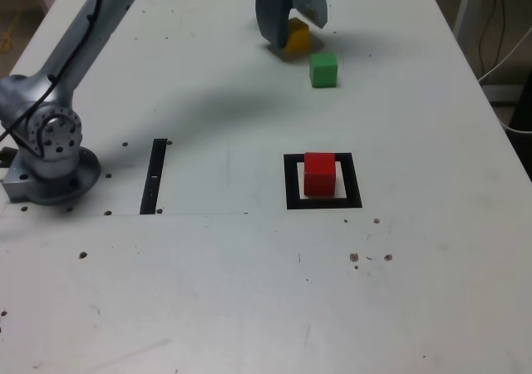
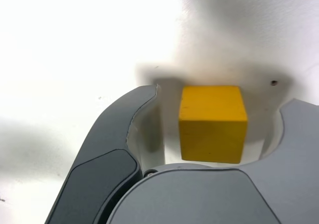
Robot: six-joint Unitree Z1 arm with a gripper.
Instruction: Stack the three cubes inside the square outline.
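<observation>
The yellow cube [image 1: 297,35] rests on the white table at the back, between the jaws of my gripper [image 1: 287,40]. The wrist view shows the yellow cube [image 2: 213,122] with a gap of table on either side of it, so my gripper [image 2: 222,99] is open around it and not touching. The green cube [image 1: 323,69] stands just to the exterior view's right of the gripper, a little nearer the camera. The red cube [image 1: 319,173] sits inside the square outline [image 1: 293,191] near the middle of the table.
A narrow black strip [image 1: 155,176] lies on the table at the exterior view's left of the outline. The arm's base [image 1: 50,154] stands at the left edge. Cables [image 1: 499,50] hang past the table's right edge.
</observation>
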